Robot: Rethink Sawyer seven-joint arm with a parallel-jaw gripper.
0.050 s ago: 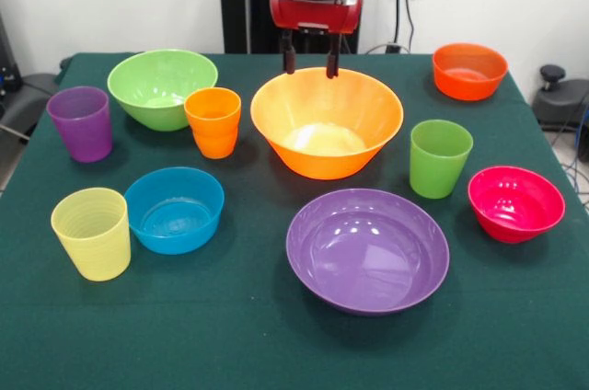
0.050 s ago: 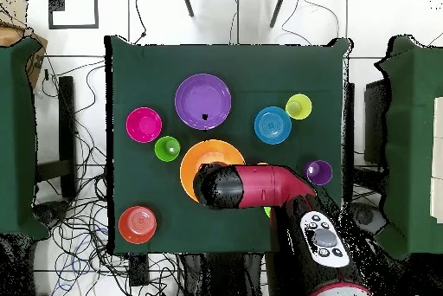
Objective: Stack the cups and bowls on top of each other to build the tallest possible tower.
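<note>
Front view shows the claw [image 1: 309, 66] released, fingers apart, empty, above the far rim of the large glossy orange-yellow plastic bowl [image 1: 327, 123] near the green table's [image 1: 239, 335] middle. Probably light, stiff and slick, it is best pinched by its thin rim.

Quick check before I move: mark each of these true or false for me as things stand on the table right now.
1. Nothing is stacked yet. True.
2. The claw is shut on the orange cup. False: it hangs open and empty above the far rim of the large orange-yellow bowl.
3. The purple bowl sits inside the large orange-yellow bowl. False: it rests on the table by itself, nearer the camera.
4. The pale yellow cup stands upright beside the blue bowl. True.
5. The green cup lies on its side. False: it stands upright.
</note>
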